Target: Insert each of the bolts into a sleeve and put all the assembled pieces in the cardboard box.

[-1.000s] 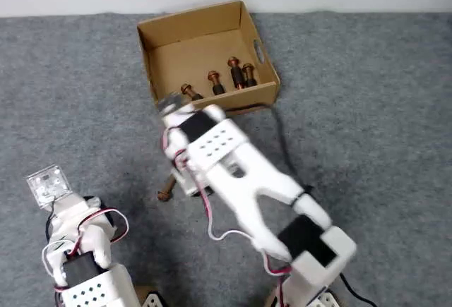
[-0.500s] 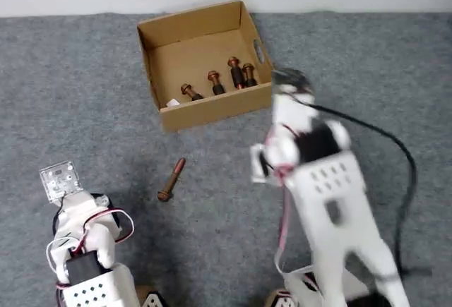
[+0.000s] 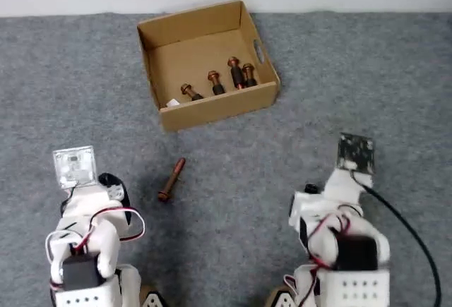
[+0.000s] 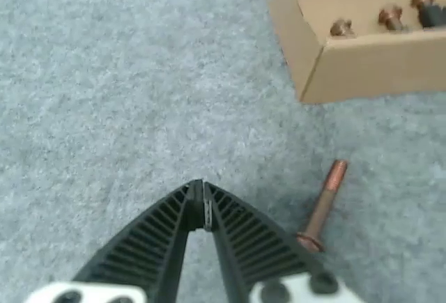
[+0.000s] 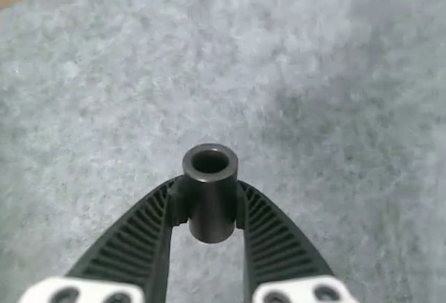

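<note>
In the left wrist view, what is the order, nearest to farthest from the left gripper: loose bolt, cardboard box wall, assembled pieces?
1. loose bolt, on the carpet beside the left gripper.
2. cardboard box wall, beyond the bolt.
3. assembled pieces, inside the box behind that wall.

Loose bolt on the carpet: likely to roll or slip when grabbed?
Probably stiff and heavy for its size: the bolt looks like solid metal. Its round shank may roll if nudged sideways, though the wider head and the fuzzy carpet should curb that. The smooth shank might slip in a pinch.
</note>
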